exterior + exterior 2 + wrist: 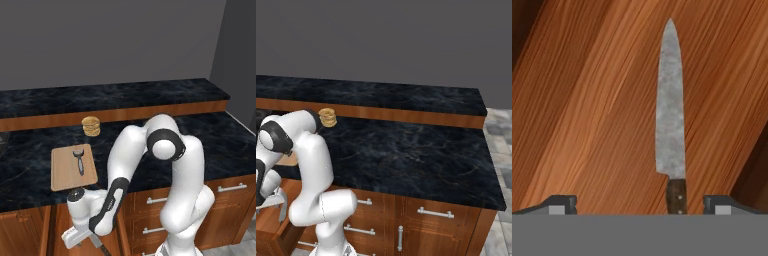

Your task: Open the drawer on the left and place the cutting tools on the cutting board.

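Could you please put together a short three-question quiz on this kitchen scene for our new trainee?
1. True or false: the peeler already lies on the cutting board.
2. In the hand view, what lies on the wood between the fingertips of the claw? A) knife B) spoon C) fork
3. Name the small round tan thing on the counter behind the board.

Key
1. True.
2. A: the knife, blade pointing away from the claw, whose fingers stand apart.
3. The stacked round item.
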